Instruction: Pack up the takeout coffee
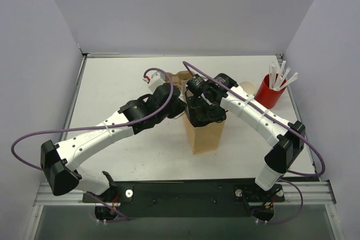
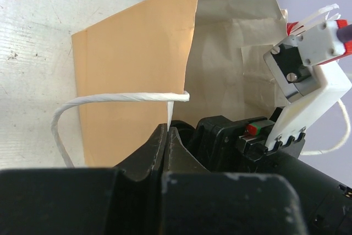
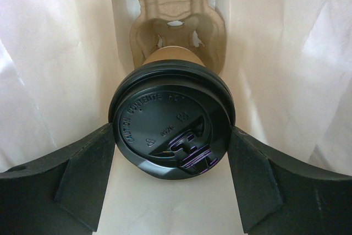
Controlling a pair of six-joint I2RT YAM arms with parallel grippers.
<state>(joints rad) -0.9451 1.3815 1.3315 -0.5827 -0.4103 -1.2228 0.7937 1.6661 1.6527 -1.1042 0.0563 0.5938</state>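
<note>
The takeout coffee point(image 3: 170, 122), a kraft-brown cup under a black lid, is inside the brown paper bag point(image 1: 205, 136). My right gripper point(image 3: 171, 152) reaches down into the bag, and its fingers point(image 3: 82, 174) press on the lid from both sides. The cup's base stands at a moulded cardboard carrier point(image 3: 176, 4) on the bag's floor. My left gripper point(image 2: 168, 130) is shut on the white twisted handle point(image 2: 110, 98) at the bag's left side. From above, the right wrist point(image 1: 205, 111) covers the bag's mouth and hides the cup.
A red cup of white sticks point(image 1: 270, 93) stands at the back right. Tan paper items point(image 1: 181, 77) lie behind the bag. The bag's pale inner walls point(image 3: 55, 53) close in on both sides of the right gripper. White walls ring the table.
</note>
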